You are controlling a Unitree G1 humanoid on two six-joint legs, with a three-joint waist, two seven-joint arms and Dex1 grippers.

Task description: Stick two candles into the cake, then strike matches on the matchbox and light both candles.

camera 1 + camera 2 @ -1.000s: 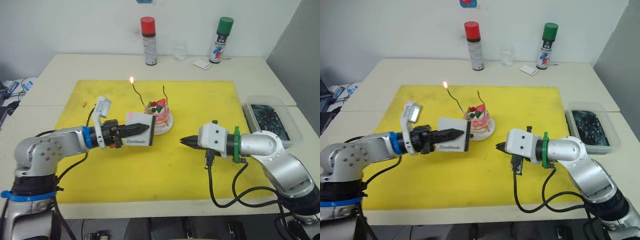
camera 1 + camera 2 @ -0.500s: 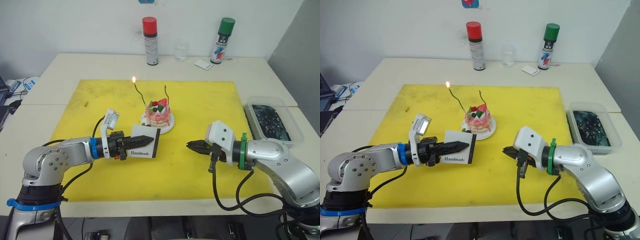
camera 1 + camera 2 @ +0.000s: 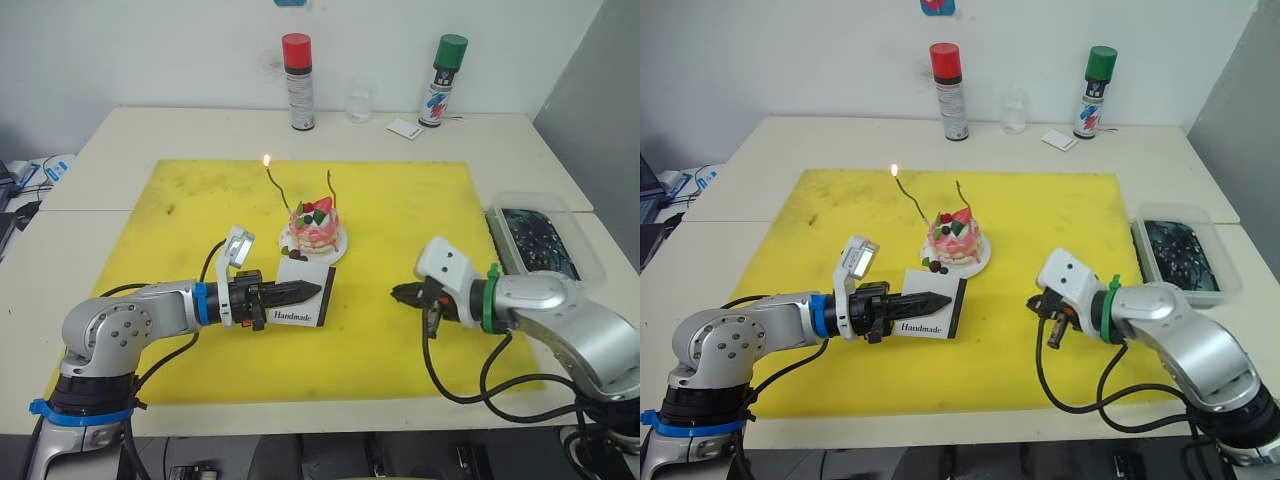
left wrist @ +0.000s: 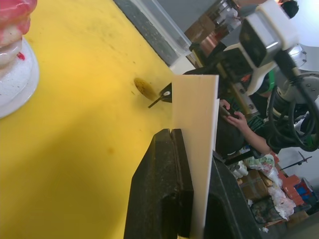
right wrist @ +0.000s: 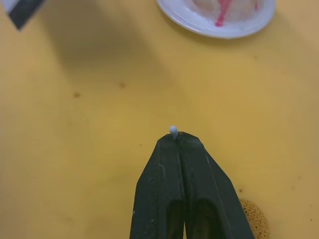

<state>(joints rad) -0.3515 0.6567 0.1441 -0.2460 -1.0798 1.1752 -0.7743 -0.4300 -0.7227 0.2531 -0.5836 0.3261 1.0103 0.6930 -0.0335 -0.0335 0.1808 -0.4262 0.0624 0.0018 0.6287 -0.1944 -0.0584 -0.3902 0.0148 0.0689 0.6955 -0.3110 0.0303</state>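
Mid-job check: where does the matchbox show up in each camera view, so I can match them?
Left eye view: matchbox, in front of the cake, clamped by the left gripper.
Right eye view: same spot, lower centre.
Left wrist view: seen edge-on as a pale panel between the fingers.
Right wrist view: a black-and-white corner at the frame's edge.
Shared landmark: the cake's white plate.

Left gripper (image 3: 312, 292) with the matchbox (image 3: 305, 296) has dropped away from the cake toward the mat's (image 3: 180, 200) near edge. Right gripper (image 3: 397, 294) pulled back toward the mat's right edge, apparently pinching a match (image 5: 173, 130).
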